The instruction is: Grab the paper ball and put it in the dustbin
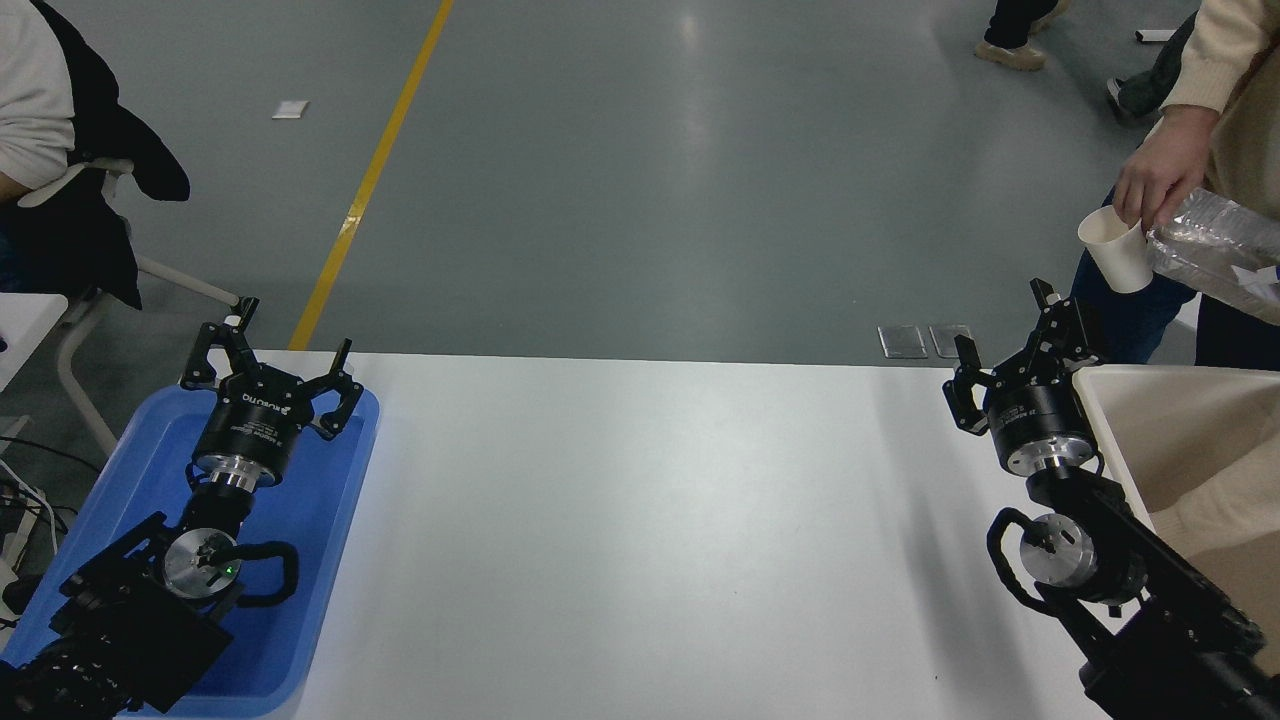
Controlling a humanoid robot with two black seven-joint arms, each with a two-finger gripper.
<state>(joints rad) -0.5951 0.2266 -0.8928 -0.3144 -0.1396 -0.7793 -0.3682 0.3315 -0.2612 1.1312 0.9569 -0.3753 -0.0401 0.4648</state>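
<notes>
No paper ball shows anywhere, neither on the table [650,520] nor in either gripper, so where it lies cannot be told. The bin [1100,425] stands at the table's right end, its pale inside partly hidden by the right arm. The right gripper [1010,360] hangs just beside the bin's far-left corner, above the table's far edge, jaws apart and holding nothing. The left gripper [270,365] sits parked at the table's left end, over a blue tray [330,520], jaws apart as well.

Beyond the bin a person's hand [1150,185] holds a white cup [1115,250] against a clear plastic bag.

By the look of it the task stands either finished, with the ball dropped out of sight in the bin, or waiting for a ball to be laid down. The next move calls for a ball within reach on the table; then the right gripper must come down over it with jaws wide.
</notes>
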